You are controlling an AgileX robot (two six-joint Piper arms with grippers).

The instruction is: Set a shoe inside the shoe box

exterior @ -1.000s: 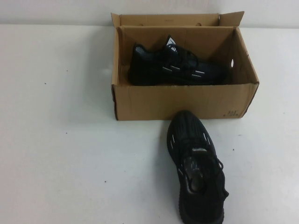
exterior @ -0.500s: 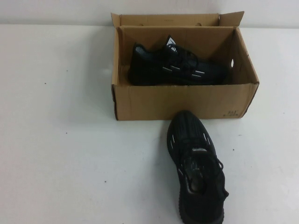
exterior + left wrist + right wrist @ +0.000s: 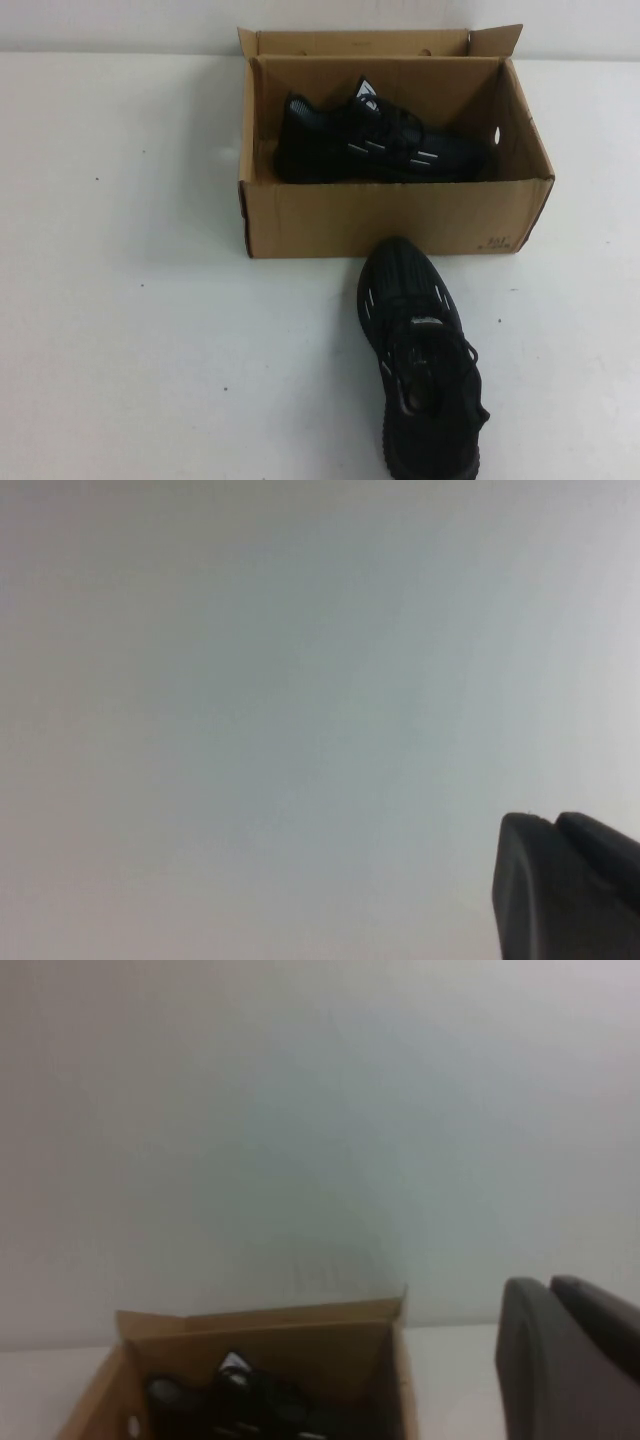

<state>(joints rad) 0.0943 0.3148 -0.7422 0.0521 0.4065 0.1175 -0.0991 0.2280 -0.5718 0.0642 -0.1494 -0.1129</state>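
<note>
Step in hand: none begun; reach not yet started. One shoe (image 3: pixel 420 360) on desk (image 3: pixel 130 330), toe just before box (image 3: pixel 395 215); twin shoe (image 3: pixel 375 145) already inside.

Left hand (image 3: pixel 570 885) and right hand (image 3: pixel 570 1360) each shut, empty, raised off desk.

Next: opening and grasp of desk shoe called for.

Print on box corner not readable.

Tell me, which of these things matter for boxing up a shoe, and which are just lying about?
For the job: the shoe on the table, the shoe box, left gripper and right gripper, both shut, off the table.
Lying about: nothing besides the second shoe, already boxed.
</note>
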